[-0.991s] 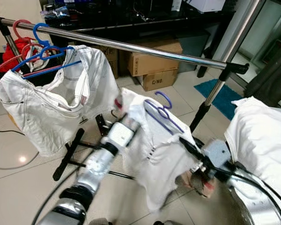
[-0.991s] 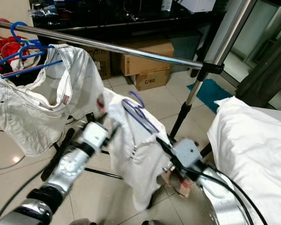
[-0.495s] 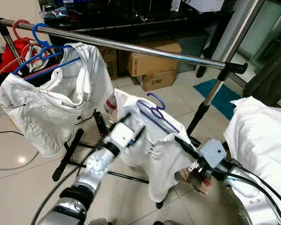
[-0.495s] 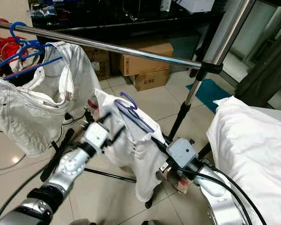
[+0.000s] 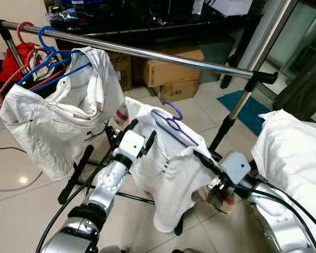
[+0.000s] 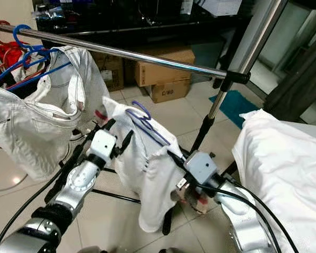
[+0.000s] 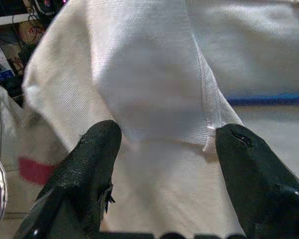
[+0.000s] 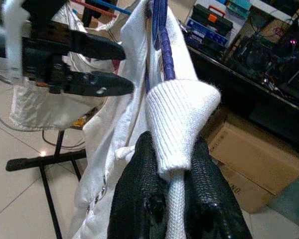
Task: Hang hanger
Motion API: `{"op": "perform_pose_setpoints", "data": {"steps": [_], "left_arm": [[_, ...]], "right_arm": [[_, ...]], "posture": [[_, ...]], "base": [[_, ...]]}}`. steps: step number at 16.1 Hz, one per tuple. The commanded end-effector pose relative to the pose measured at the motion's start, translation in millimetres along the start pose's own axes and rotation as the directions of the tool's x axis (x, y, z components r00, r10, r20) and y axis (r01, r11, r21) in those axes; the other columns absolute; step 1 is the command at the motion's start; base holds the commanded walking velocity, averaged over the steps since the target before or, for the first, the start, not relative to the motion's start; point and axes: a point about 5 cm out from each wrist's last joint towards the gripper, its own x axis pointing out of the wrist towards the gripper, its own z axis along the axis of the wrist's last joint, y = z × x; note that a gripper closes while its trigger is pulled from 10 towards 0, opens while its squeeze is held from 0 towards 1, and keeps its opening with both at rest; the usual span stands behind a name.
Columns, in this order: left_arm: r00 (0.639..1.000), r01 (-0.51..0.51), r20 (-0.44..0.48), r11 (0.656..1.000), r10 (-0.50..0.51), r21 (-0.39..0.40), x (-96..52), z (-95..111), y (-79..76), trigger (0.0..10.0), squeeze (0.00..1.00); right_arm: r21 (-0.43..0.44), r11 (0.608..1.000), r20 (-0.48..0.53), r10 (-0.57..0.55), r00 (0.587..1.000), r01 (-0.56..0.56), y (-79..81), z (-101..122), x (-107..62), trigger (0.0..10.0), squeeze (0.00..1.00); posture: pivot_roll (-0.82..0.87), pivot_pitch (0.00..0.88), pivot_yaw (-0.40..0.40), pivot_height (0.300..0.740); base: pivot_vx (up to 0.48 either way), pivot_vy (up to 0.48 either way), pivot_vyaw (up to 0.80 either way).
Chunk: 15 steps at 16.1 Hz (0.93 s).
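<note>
Purple plastic hanger (image 5: 171, 122): threaded through a white knit shirt (image 5: 171, 168), held below the chrome steel rail (image 5: 147, 52).
Right gripper (image 8: 164, 199): fingers pinched on the shirt's ribbed collar, hanger just beyond the fingertips.
Left gripper (image 7: 164, 144): fingers spread wide against the shirt's far shoulder, opposite the right gripper.
White denim shorts (image 5: 58, 124): on a blue hanger (image 5: 52, 58), left of the left gripper.

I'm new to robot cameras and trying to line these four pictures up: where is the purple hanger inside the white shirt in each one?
Left eye view: purple hanger at centre, hook poking up from the white shirt.
Right eye view: left of centre, below the steel rail.
Left wrist view: cannot make it out; white cloth.
Right wrist view: top centre, above the right gripper.
Shared landmark: the white shirt.
</note>
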Motion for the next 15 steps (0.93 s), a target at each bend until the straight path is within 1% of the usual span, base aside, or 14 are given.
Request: {"op": "perform_pose_setpoints", "data": {"steps": [1,3,6,9,10,11,14,15], "left_arm": [[1.0,0.009,-0.006,1.0,-0.009,0.008,4.0,1.6,-1.7,10.0,0.0],[1.0,0.022,-0.002,0.999,-0.022,0.036,6.0,3.4,-1.1,10.0,0.0],[0.999,0.054,-0.01,0.997,-0.053,0.053,8.1,3.7,0.3,10.0,0.0],[0.995,0.097,-0.011,0.993,-0.097,0.073,7.2,3.1,-5.0,10.0,0.0],[0.995,0.101,-0.009,0.992,-0.101,0.074,7.1,3.2,-6.7,4.4,0.0],[0.995,0.102,-0.008,0.992,-0.102,0.074,7.4,3.4,-7.7,0.0,0.0],[0.995,0.096,-0.014,0.993,-0.095,0.07,8.4,3.4,-6.4,0.0,0.0],[0.998,0.066,-0.022,0.997,-0.064,0.049,8.7,2.6,-1.2,0.0,0.0]], "right_arm": [[-0.026,1.0,0.027,0.003,1.0,-0.002,-3.6,3.6,1.8,0.0,0.0],[-0.027,1.0,0.031,0.0,1.0,0.001,-3.7,4.2,2.2,0.0,0.0],[-0.023,1.0,0.023,-0.008,1.0,0.008,-1.2,2.0,1.2,0.0,0.0],[-0.024,0.999,0.018,-0.022,1.0,0.023,-0.2,0.1,1.1,0.0,0.0],[-0.024,0.999,0.018,-0.025,1.0,0.025,0.0,-0.5,1.5,0.0,0.0],[-0.023,0.999,0.02,-0.027,0.999,0.028,0.2,-0.5,2.5,0.0,0.0],[-0.018,0.999,0.03,-0.027,0.999,0.028,1.7,0.5,5.4,0.0,0.0],[-0.013,1.0,0.038,-0.024,0.999,0.025,2.3,1.2,6.8,0.0,0.0]], "posture": [[0.05,0.009,-0.073,0.74],[0.05,0.014,-0.073,0.74],[0.05,0.02,-0.067,0.74],[0.04,0.02,-0.064,0.74],[0.04,0.02,-0.061,0.74],[0.04,0.02,-0.061,0.74],[0.06,0.018,-0.058,0.74],[0.06,0.017,-0.058,0.74]], "base": [[0.0,0.0,0.0],[0.0,0.0,0.0],[0.0,0.0,0.0],[0.0,0.0,0.0],[0.0,0.0,0.0],[0.0,0.0,0.0],[0.0,0.0,0.0],[0.0,0.0,0.0]]}}
